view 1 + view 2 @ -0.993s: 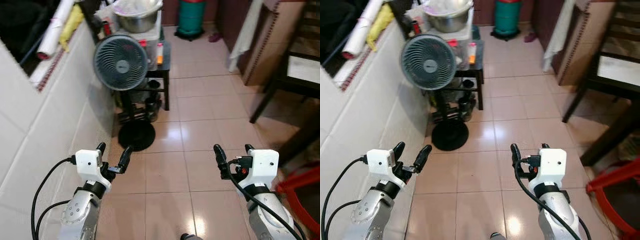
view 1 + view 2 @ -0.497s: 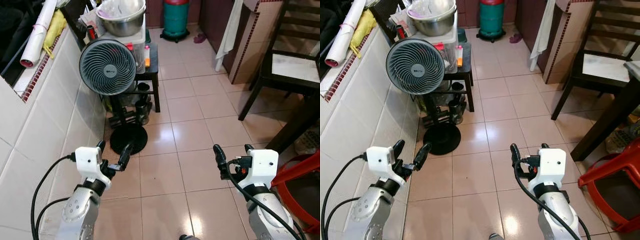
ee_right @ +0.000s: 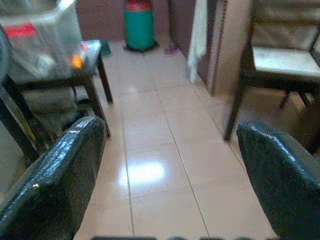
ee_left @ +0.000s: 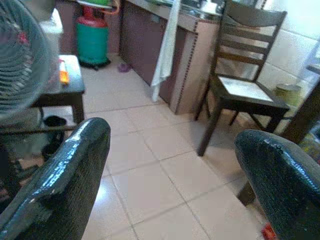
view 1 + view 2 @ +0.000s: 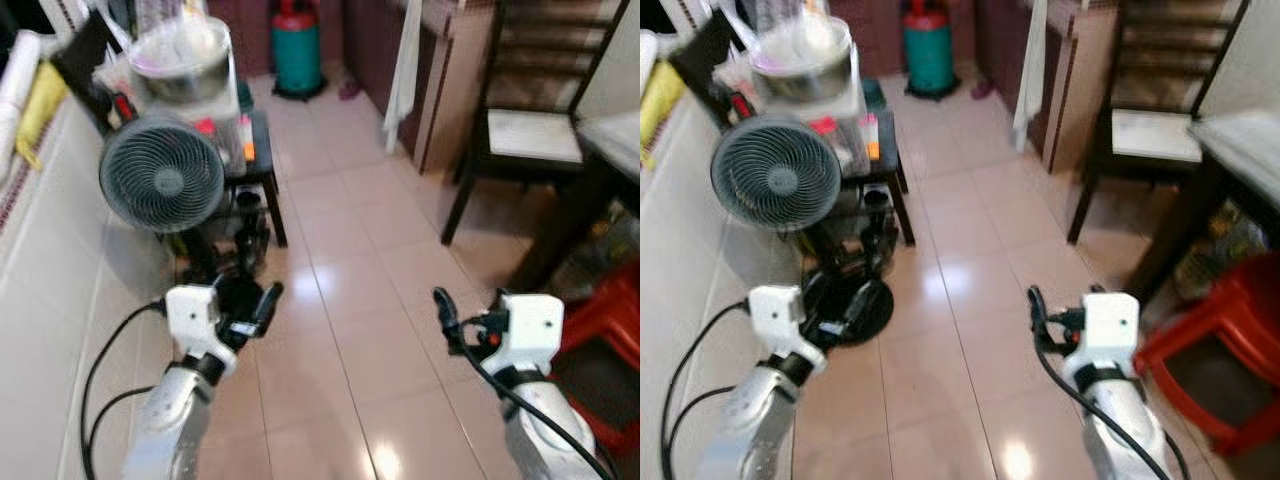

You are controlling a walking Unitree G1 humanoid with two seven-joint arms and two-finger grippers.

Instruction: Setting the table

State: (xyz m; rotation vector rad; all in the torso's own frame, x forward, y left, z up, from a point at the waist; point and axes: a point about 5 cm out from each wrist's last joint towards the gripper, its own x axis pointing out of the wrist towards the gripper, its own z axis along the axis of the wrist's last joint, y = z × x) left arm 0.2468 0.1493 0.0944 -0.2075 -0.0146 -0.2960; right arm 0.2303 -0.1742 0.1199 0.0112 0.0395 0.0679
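Observation:
Both arms are held out low over the tan tiled floor, each with nothing between its fingers. My left gripper (image 5: 245,302) is open near the fan's base; its wrist view has the fingers (image 4: 65,175) wide apart. My right gripper (image 5: 470,306) is open as well, with pads (image 3: 55,185) spread over bare tiles. A dark table (image 5: 1238,135) with a pale top stands at the far right. A dark wooden chair (image 5: 525,135) with a light seat is tucked beside it.
A grey floor fan (image 5: 160,178) stands at the left by the white tiled wall (image 5: 40,290). Behind it a small black stand carries a steel bowl (image 5: 185,62). A green gas cylinder (image 5: 297,50) sits at the far end, a white cloth (image 5: 405,60) hangs nearby, and a red plastic stool (image 5: 1215,340) is at the right.
The whole picture has swung to the right and is blurred, so the camera moved. The table and red stool show more. Both grippers stay open and have moved.

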